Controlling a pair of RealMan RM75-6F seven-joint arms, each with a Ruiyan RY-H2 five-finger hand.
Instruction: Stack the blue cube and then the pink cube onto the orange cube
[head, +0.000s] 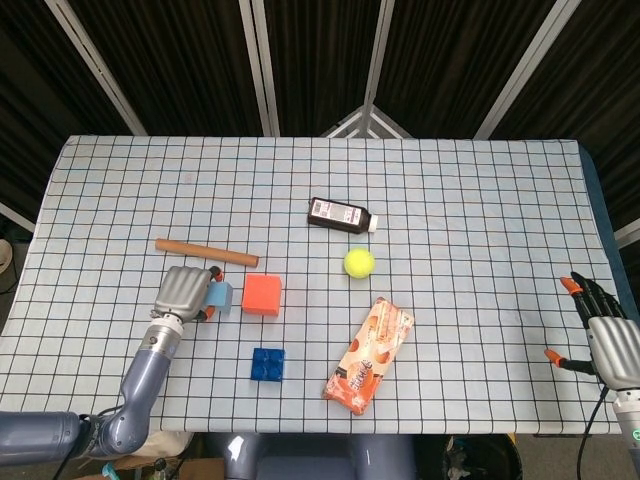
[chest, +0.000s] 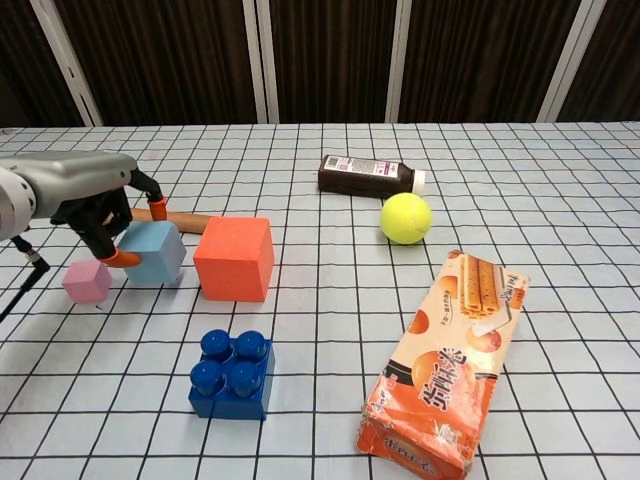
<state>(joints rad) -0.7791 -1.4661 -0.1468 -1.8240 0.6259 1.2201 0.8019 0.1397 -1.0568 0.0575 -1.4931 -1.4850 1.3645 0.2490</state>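
My left hand (chest: 90, 200) (head: 182, 292) grips the light blue cube (chest: 155, 251) (head: 220, 296) and holds it tilted, lifted a little off the table just left of the orange cube (chest: 235, 258) (head: 261, 294). The small pink cube (chest: 86, 281) sits on the cloth to the left of the blue one; in the head view my hand hides it. At the table's right edge my right hand (head: 600, 335) stays open with its fingers spread, holding nothing.
A wooden stick (head: 205, 252) lies behind the cubes. A dark blue studded brick (chest: 231, 374) sits in front of them. A snack packet (chest: 450, 362), a tennis ball (chest: 405, 218) and a dark bottle (chest: 366, 176) lie to the right on the checked cloth (head: 480, 200).
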